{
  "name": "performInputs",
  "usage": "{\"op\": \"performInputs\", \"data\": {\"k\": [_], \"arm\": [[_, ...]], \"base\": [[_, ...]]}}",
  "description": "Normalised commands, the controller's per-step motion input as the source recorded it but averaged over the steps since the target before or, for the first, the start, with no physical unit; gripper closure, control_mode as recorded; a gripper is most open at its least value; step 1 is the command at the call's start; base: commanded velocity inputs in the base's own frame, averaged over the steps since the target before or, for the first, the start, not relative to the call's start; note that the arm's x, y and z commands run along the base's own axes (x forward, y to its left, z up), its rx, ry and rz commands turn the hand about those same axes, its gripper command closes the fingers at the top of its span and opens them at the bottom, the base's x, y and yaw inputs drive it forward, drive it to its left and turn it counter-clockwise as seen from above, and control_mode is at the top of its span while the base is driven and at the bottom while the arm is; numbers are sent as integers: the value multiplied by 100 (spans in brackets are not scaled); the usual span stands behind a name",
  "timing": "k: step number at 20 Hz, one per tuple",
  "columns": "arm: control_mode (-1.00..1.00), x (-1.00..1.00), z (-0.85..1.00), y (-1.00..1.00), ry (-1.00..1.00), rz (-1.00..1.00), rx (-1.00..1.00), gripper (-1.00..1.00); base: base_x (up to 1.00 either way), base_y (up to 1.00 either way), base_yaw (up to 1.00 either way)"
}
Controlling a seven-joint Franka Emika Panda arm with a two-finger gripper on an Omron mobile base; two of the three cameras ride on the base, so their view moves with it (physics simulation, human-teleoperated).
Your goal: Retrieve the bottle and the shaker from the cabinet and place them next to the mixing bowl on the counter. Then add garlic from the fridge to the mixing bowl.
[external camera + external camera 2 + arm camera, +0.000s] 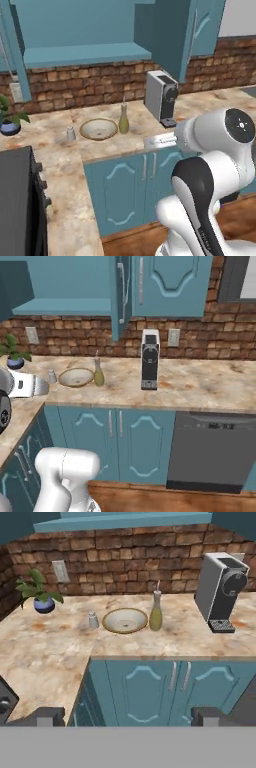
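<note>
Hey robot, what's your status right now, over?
Hand open, holding nothing. Bottle and shaker upright on counter, either side of mixing bowl. Cabinet door open. Garlic step pending.

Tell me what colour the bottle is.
Yellow-green, the bottle shows best in the hand view.

Mottled, polished stone on the counter (50, 647); rough brick on the back wall (125, 557); smooth painted fronts on the cabinet doors (145, 687); translucent yellow-green glass in the bottle (156, 614); glazed ceramic on the mixing bowl (125, 620); matt grey on the coffee machine (220, 592)
</note>
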Motion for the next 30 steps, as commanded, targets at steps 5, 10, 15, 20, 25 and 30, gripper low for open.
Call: {"op": "performInputs", "data": {"k": [5, 10, 15, 20, 25, 30], "arm": [[100, 0, 0, 0, 0, 0, 0, -100], [100, 0, 0, 0, 0, 0, 0, -100], [100, 0, 0, 0, 0, 0, 0, -100], [100, 0, 0, 0, 0, 0, 0, -100], [100, 0, 0, 0, 0, 0, 0, -100], [100, 0, 0, 0, 0, 0, 0, -100]], "base": [[-10, -51, -78], [0, -33, -80], [0, 2, -74], [-1, 11, -78], [-6, 5, -95], [0, 0, -100]]}}
